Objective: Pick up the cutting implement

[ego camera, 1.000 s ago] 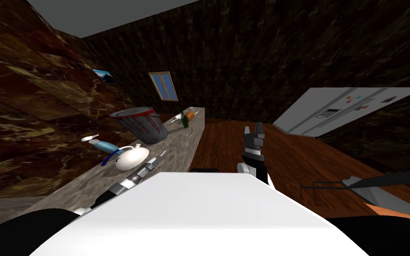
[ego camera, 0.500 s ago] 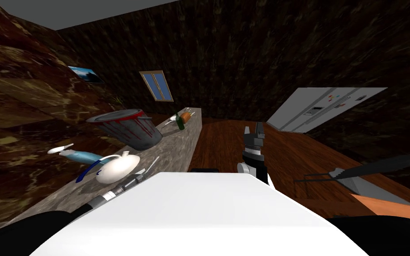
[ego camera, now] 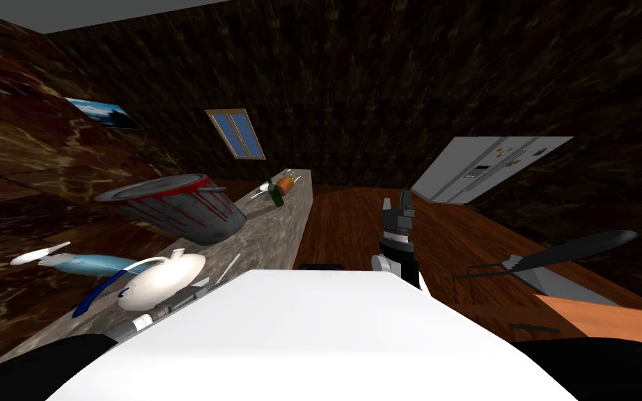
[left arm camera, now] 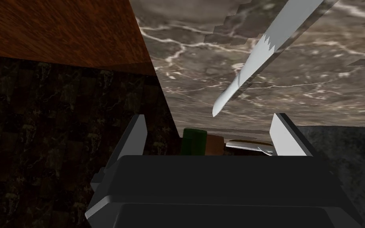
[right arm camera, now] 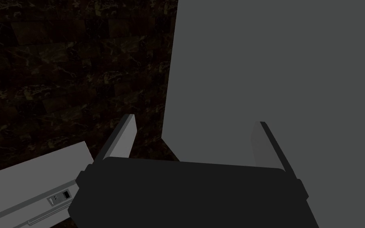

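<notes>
My head has swung, so the marble desk [ego camera: 274,226] and everything on it now sit further toward the left edge of the head view than a second ago. The things themselves keep their places on the desk.

The knife [ego camera: 230,265] lies flat on the desk as a thin white sliver, just beside the white teapot [ego camera: 163,278], on the side nearer the wood floor [ego camera: 354,223]. In the left wrist view the knife [left arm camera: 245,75] runs slantwise across the marble ahead of the left jaws, its pointed tip toward them and clear of both fingers [left arm camera: 137,134].

The left jaws stand wide and hold nothing. The left forearm [ego camera: 170,303] reaches over the near end of the desk, ending close to the knife.

Behind the teapot stands a grey bucket [ego camera: 173,207] smeared with red. A pale blue object with a white end [ego camera: 83,263] lies beside the teapot on its wall side. At the far end of the desk are a green bottle [ego camera: 276,195] and an orange thing [ego camera: 285,184].

The right jaws are raised over the floor, wide and empty, and face a flat grey surface [right arm camera: 276,79]. A grey fridge [ego camera: 487,167] stands against the dark wall.
</notes>
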Motion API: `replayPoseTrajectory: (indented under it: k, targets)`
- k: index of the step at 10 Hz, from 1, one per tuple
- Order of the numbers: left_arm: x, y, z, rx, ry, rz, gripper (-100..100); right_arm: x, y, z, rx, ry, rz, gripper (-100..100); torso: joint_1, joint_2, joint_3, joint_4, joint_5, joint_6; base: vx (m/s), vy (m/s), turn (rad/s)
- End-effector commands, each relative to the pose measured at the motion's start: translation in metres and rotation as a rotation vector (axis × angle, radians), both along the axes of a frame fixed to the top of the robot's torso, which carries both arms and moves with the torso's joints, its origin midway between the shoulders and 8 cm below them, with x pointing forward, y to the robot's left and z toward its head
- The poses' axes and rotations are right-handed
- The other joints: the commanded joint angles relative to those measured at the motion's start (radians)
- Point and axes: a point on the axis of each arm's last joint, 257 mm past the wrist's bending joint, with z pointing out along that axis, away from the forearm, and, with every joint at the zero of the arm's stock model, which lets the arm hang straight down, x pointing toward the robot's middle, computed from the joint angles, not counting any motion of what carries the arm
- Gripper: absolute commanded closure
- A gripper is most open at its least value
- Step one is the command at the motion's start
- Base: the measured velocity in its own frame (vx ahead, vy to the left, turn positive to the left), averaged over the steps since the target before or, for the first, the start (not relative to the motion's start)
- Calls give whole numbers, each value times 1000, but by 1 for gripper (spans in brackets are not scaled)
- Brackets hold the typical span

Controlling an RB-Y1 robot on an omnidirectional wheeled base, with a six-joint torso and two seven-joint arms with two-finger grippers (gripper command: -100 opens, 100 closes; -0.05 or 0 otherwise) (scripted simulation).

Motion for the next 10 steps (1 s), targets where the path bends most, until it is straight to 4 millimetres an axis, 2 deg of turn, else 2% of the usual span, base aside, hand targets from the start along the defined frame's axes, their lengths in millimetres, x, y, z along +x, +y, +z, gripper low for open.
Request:
replayPoseTrajectory:
  k: [1, 4, 5, 6, 7, 9, 10]
  targets:
    - [-12, 12, 0, 40, 46, -21, -100, 0, 0, 0, 0, 0, 0, 0, 0, 0, 0, 0, 0, 0, 32, -17, -86]
    - [-28, 28, -2, 92, 109, -48, -100, 0, 0, 0, 0, 0, 0, 0, 0, 0, 0, 0, 0, 0, 36, -14, -53]
    - [-24, 26, -3, 83, 99, -44, -100, 0, 0, 0, 0, 0, 0, 0, 0, 1, 1, 0, 0, 0, 10, 0, -7]
    - [-24, 27, -3, 85, 100, -45, 0, 0, 0, 0, 0, 0, 0, 0, 0, 2, 1, 1, 0, 0, 0, 0, 0]
    - [-26, 32, -12, 83, 101, -20, -100, 0, 0, 0, 0, 0, 0, 0, 0, 3, 2, 1, 0, 0, -7, -11, -176]
    - [-27, 36, -22, 80, 102, 4, -100, 0, 0, 0, 0, 0, 0, 0, 0, 4, 2, 1, 0, 0, -16, -14, -159]
    - [-27, 35, -19, 81, 101, -5, -100, 0, 0, 0, 0, 0, 0, 0, 0, 4, 3, 1, 0, 0, -5, -6, -9]
